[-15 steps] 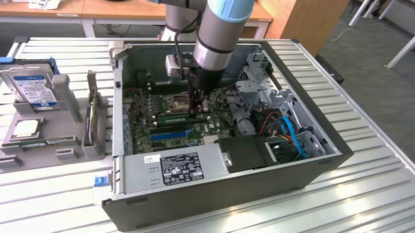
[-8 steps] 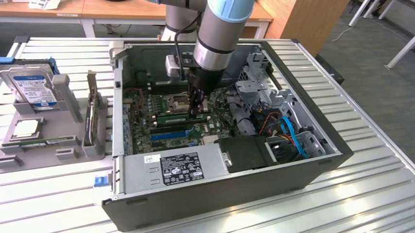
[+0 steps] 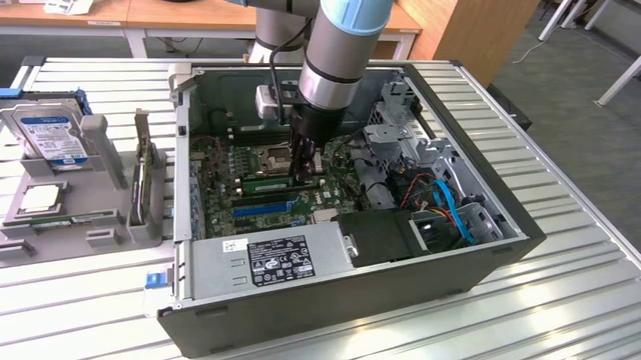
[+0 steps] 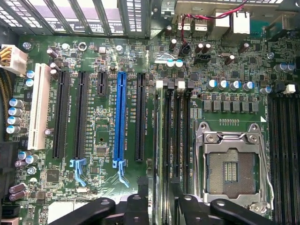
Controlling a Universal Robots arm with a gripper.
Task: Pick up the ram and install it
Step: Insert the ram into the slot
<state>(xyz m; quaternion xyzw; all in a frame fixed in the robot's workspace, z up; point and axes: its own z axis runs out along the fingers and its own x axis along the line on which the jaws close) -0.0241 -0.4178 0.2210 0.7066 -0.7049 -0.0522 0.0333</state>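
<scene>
While under one hand [image 3: 303, 175], one ram [image 4: 161, 154]

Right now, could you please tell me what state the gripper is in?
Gripper: open, straddling the memory stick, not gripping it.

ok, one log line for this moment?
gripper: low inside case, at ram | ram: on edge beside empty processor socket

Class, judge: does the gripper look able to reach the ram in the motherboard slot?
Likely yes: the gripper hangs directly over the ram inside the open case, with nothing between them.
</scene>
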